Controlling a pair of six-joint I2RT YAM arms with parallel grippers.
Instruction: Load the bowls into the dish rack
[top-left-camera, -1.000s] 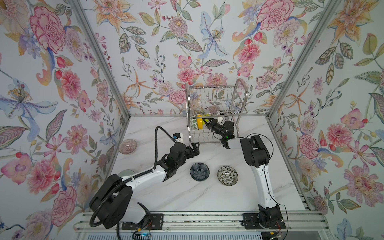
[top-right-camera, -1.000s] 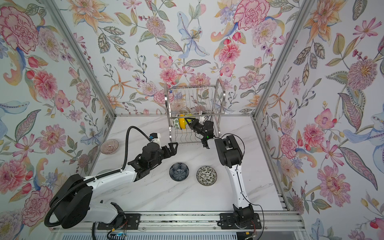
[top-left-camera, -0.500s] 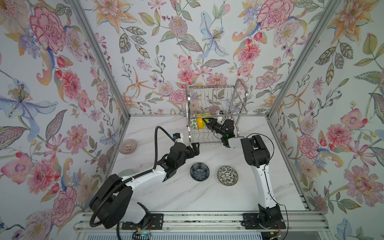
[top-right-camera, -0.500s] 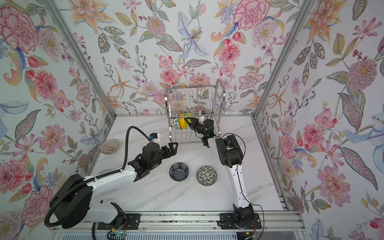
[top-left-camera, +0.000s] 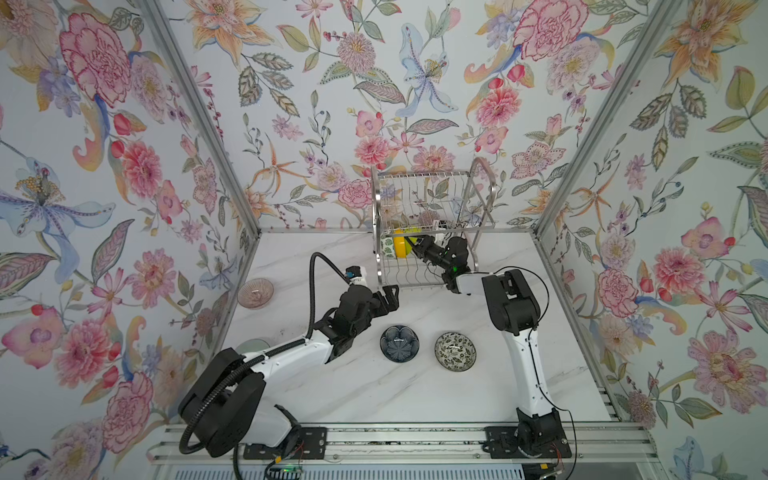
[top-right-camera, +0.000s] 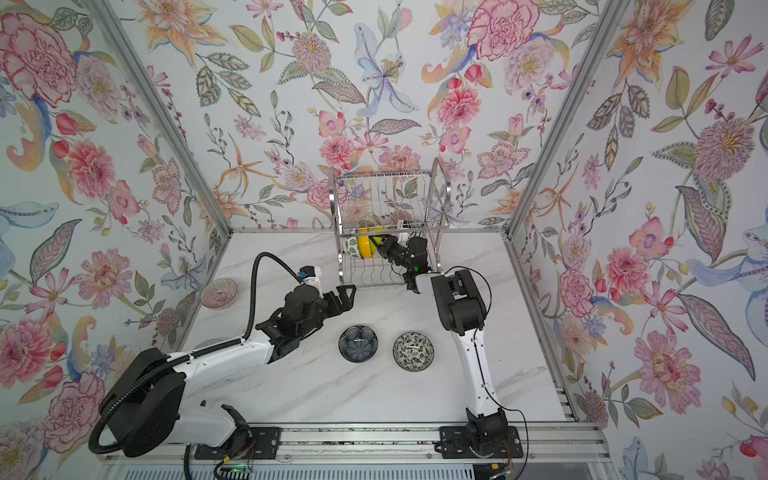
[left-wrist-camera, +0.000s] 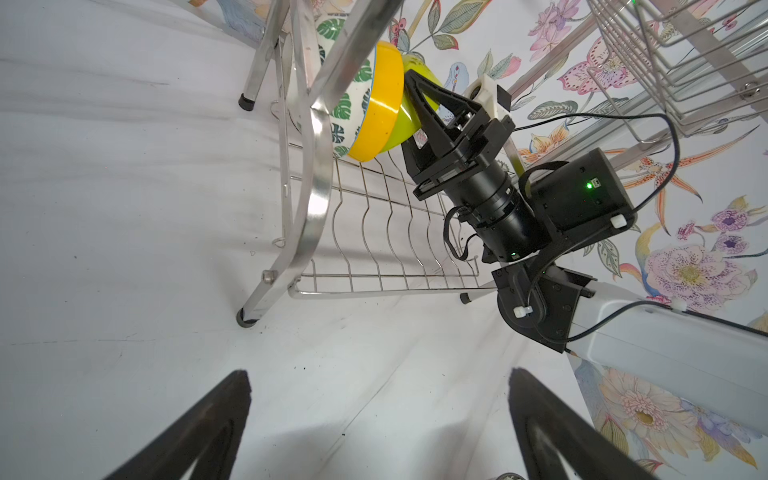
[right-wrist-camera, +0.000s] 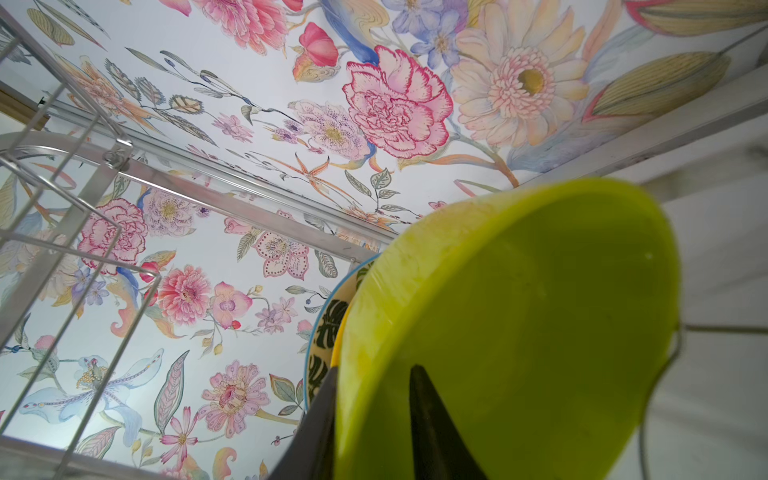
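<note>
The dish rack (top-left-camera: 432, 195) (top-right-camera: 386, 195) stands at the back of the table. On its lower shelf a green-leaf white bowl (left-wrist-camera: 353, 89), an orange-yellow bowl (left-wrist-camera: 380, 104) and a lime green bowl (right-wrist-camera: 540, 311) lean on edge together. My right gripper (right-wrist-camera: 374, 370) (top-left-camera: 413, 243) straddles the lime bowl's rim, one finger inside and one outside, with the jaws slightly apart and the inner finger clear of the wall. Left gripper (left-wrist-camera: 379, 374) (top-left-camera: 390, 293) hovers wide open and empty over the table, just in front of the rack's left foot.
A dark blue bowl (top-left-camera: 399, 342) and a black-white floral bowl (top-left-camera: 455, 351) sit mid-table in front of the rack. A pink ribbed glass bowl (top-left-camera: 255, 293) lies by the left wall. A pale green bowl (top-left-camera: 253, 345) peeks out behind the left arm.
The right gripper's jaws have eased apart around the lime bowl's rim. Both arms have hardly moved, and the left gripper stays wide open.
</note>
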